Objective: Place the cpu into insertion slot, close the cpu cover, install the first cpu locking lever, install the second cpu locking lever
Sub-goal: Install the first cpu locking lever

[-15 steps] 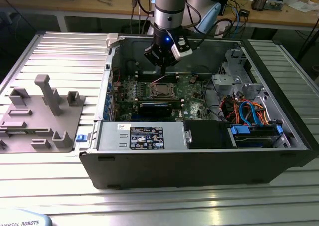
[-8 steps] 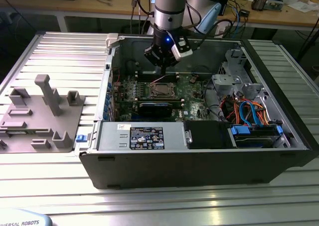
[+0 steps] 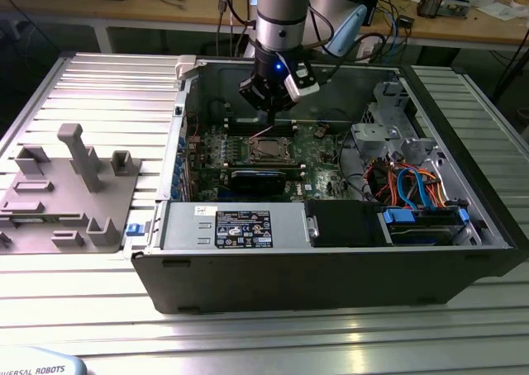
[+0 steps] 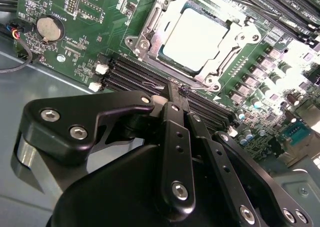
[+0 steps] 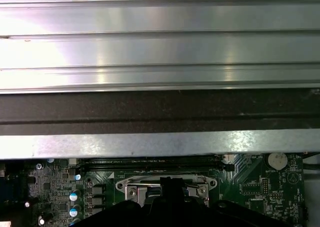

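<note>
- The cpu (image 4: 192, 39), a flat square with a dull silver top, lies in the insertion slot (image 4: 150, 34), framed by the silvery cpu cover (image 4: 227, 57) on the green board (image 4: 85, 17).
- The black end effector (image 4: 181, 92) hangs just above the slot's edge, fingers pressed narrowly together, holding nothing.
- The open computer case (image 3: 331, 276) rests on the ribbed metal table (image 3: 99, 86).

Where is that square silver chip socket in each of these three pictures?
Exterior view: the insertion slot sits mid-board, just below the gripper.
Second wrist view: the slot lies beyond the gripper, the cpu bright inside it.
First wrist view: its rim peeks past the gripper.
Shared landmark: the green circuit board.
</note>
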Available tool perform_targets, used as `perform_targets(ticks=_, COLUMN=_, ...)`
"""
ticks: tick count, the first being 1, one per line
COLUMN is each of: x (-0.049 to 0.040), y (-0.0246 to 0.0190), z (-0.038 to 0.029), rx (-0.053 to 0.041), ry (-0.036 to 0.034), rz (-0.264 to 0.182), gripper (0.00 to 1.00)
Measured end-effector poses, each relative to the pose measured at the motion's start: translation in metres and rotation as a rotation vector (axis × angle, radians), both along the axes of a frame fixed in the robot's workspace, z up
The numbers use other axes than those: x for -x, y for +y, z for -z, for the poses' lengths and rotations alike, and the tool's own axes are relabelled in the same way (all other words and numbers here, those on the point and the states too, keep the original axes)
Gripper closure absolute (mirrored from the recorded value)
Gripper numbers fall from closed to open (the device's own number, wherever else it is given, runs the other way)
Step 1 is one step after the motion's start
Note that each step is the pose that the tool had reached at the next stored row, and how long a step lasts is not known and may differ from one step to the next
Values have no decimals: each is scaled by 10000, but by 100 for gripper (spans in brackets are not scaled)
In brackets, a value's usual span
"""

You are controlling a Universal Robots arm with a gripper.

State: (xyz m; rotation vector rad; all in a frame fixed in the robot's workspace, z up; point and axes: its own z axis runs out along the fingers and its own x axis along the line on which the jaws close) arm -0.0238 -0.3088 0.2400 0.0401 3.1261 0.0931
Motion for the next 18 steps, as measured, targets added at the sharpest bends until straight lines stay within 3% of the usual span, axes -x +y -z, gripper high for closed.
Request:
perform_targets(ticks=12, x=-10, y=0, z=23, rx=0, ry=0, rz=0, gripper=89)
perform_targets(ticks=18, x=-38, y=0, z=66, rx=0, ry=-1, rz=0, gripper=89)
